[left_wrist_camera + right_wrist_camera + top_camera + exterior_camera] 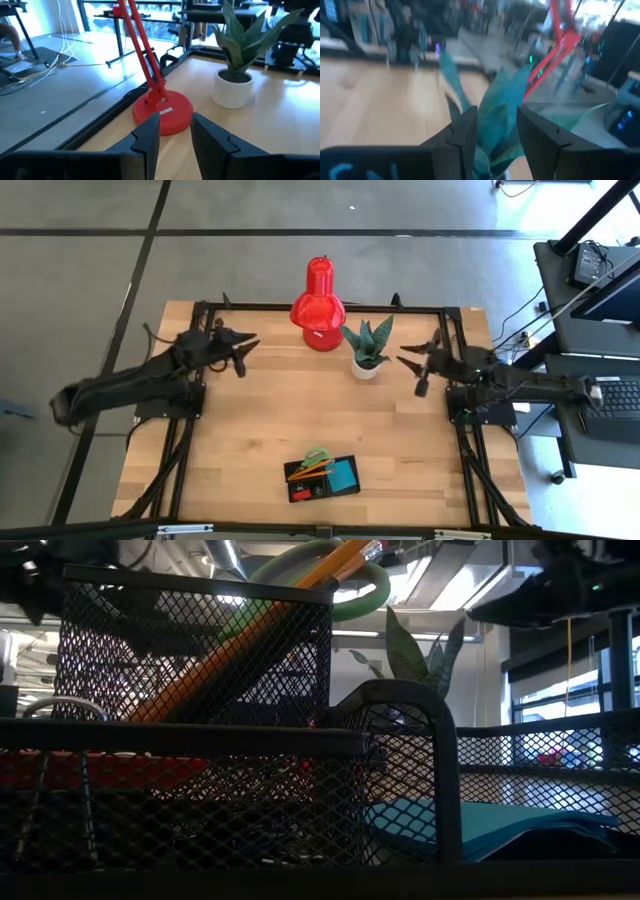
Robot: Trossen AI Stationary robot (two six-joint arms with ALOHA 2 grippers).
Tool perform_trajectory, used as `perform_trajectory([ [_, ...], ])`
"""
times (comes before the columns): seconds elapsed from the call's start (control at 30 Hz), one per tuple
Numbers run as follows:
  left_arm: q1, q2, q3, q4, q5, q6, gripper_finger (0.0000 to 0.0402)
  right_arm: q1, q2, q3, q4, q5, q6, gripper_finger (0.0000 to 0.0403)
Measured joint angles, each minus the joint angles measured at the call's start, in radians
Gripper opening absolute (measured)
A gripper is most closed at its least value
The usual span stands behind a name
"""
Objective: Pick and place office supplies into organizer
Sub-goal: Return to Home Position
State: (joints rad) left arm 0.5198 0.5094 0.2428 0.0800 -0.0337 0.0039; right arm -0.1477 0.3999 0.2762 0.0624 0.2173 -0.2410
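The black mesh organizer (325, 491) stands on the table (250, 430) near its front edge, midway between the arms. Its tall compartment holds the orange pencils (235, 640) leaning upright with the green-handled scissors (317, 456). The blue note pad (343, 474) lies flat in the low compartment, and something red (300, 495), possibly the small red piece, sits in the front corner. The left gripper (175, 125) hovers above the table's back left with its fingers apart and empty. The right gripper (496, 120) hovers at the back right, fingers likewise apart and empty.
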Motion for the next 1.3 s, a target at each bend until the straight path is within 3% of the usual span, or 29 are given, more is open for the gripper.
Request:
perform_trajectory([
  [0.1,0.064,-0.116,-0.044,-0.046,0.037,-0.020,0.0104,-0.043,-0.148,-0.041,-0.040,-0.054,0.020,0.0139],
  [0.33,0.156,-0.321,-0.093,-0.133,0.020,-0.094,0.0104,-0.086,-0.391,-0.122,-0.136,-0.054,0.054,0.0139],
  [0.63,0.192,-0.509,-0.093,-0.271,-0.076,-0.121,0.0104,-0.135,-0.399,-0.116,-0.171,-0.051,0.077,0.0139],
  [0.97,0.188,-0.509,-0.190,-0.149,-0.069,-0.154,0.0104,-0.173,-0.398,-0.263,0.047,-0.052,0.106,0.0139],
  [1.3,0.189,-0.499,-0.204,-0.136,-0.055,-0.140,0.0104,-0.173,-0.397,-0.270,-0.002,-0.053,0.162,0.0139],
])
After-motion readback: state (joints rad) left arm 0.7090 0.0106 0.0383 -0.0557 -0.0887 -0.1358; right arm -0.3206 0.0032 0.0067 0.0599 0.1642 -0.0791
